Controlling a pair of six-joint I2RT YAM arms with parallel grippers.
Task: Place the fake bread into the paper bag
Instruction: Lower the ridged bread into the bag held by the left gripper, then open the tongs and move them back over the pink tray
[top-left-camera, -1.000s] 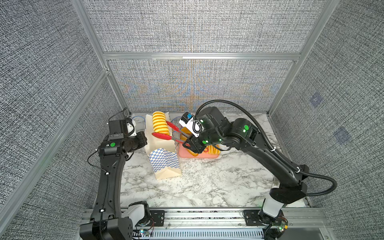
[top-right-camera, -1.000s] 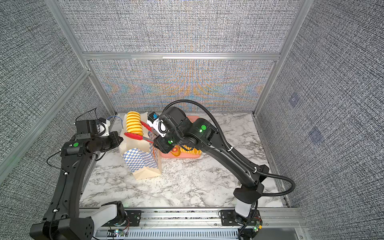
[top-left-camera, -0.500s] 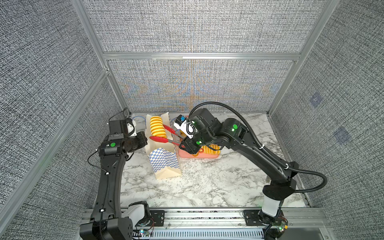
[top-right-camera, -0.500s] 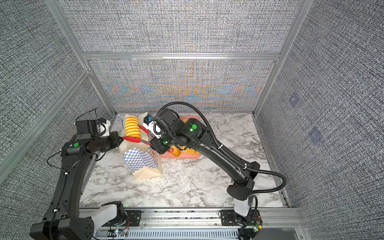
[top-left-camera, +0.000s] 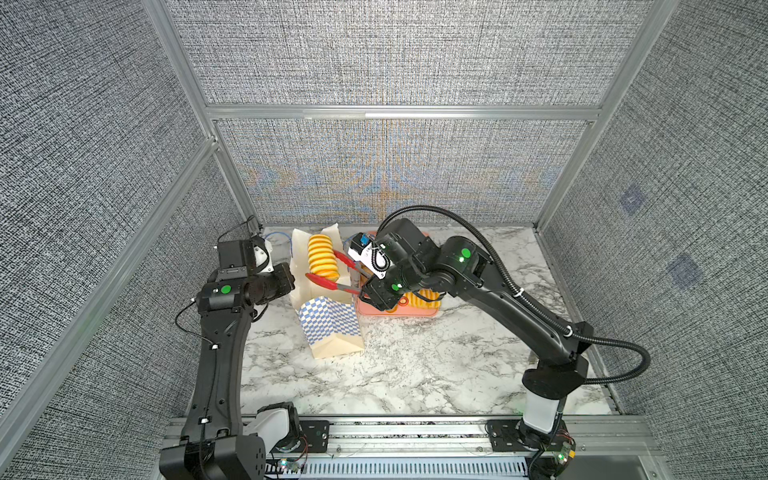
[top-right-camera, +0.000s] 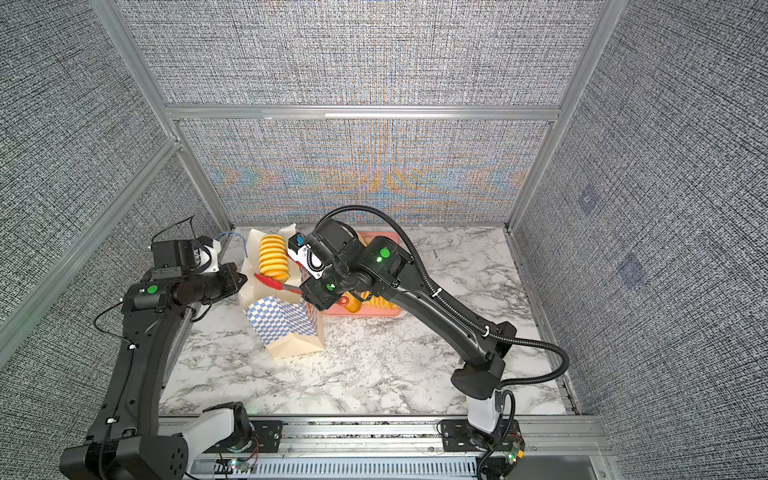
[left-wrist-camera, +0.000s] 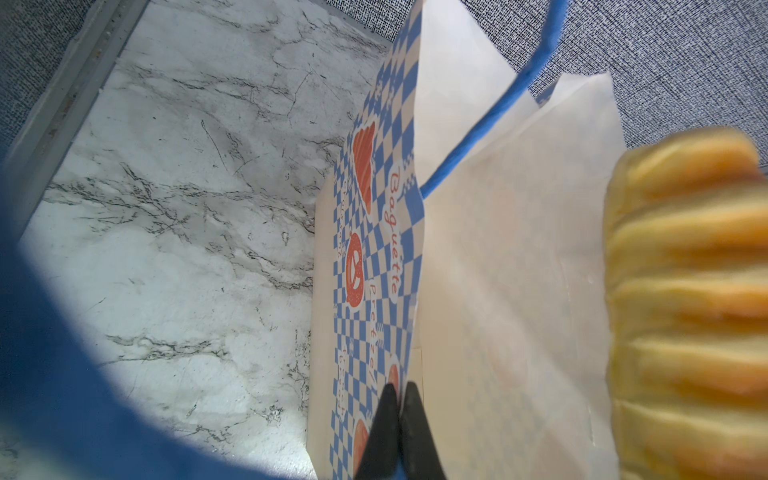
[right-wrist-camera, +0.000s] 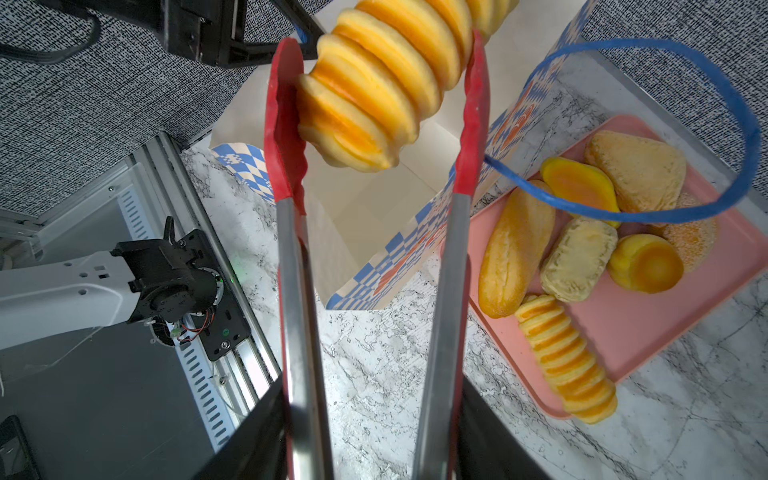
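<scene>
1. The ridged roll (right-wrist-camera: 374, 83), one piece of the fake bread, hangs tilted directly above the open mouth of the paper bag (right-wrist-camera: 365, 199), not yet inside it.
2. The red tongs (right-wrist-camera: 440, 270) bracket the roll. One tip presses its side. The other lies against the opposite side, and whether that tip touches cannot be told.
3. The right gripper (top-left-camera: 371, 293) is clamped partway closed around the tongs' steel arms, just beside the bag's tray-side wall.
4. The left gripper (left-wrist-camera: 400, 411), on the bag's side away from the tray, is pinched fully shut on the top edge of the bag's wall, holding the mouth open.
5. The other pieces (right-wrist-camera: 515, 249) lie on the pink tray (right-wrist-camera: 665, 316), just beside the bag, with a blue cord handle (right-wrist-camera: 623, 216) drooping over them.
6. The step in hand appears to be the release of a first roll, since what shows of the bag's inside is empty.
7. The next move calls for the tongs to spread so the roll drops in. The tilted roll could catch the rim, so the left pinch should hold the bag steady.
</scene>
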